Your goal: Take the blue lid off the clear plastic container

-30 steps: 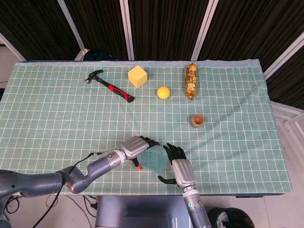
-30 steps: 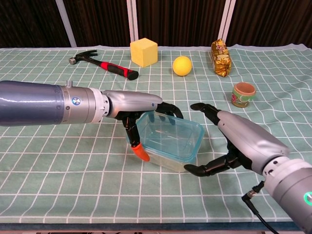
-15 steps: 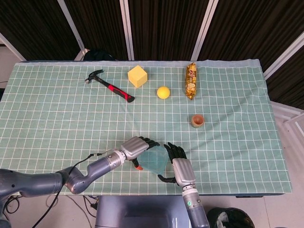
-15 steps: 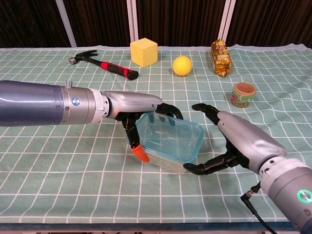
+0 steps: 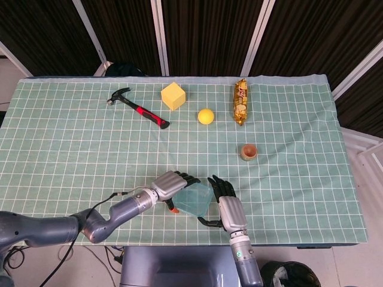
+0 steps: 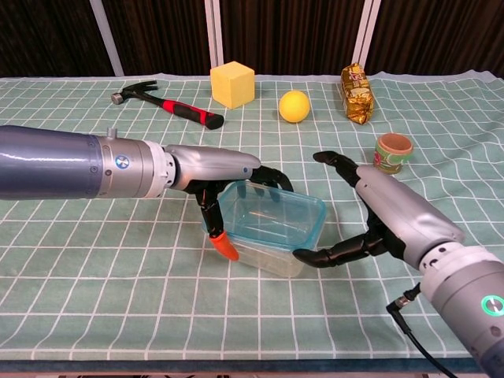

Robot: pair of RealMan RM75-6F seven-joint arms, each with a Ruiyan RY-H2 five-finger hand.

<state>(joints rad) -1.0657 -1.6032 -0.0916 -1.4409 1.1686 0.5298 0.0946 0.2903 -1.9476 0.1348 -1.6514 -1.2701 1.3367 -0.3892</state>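
The clear plastic container (image 6: 264, 256) sits near the table's front edge with its translucent blue lid (image 6: 272, 216) on top; in the head view the container (image 5: 192, 200) shows between both hands. My left hand (image 6: 213, 167) (image 5: 170, 184) grips its left end, fingers hooked over the far rim and the orange-tipped thumb on the near left corner. My right hand (image 6: 394, 213) (image 5: 227, 206) is spread wide at the right side. Its thumb reaches to the front right corner, and its fingers arch above, apart from the lid. Whether the thumb touches is unclear.
At the back lie a red-handled hammer (image 6: 169, 105), a yellow cube (image 6: 232, 84), a yellow ball (image 6: 294, 105) and a gold packet (image 6: 357, 94). A small brown cup (image 6: 393, 153) stands behind the right hand. The table's front edge is just below the container.
My right hand has turned and crept closer, its thumb stretching along the container's front right corner. The container has slid slightly left. The left hand keeps its hold.
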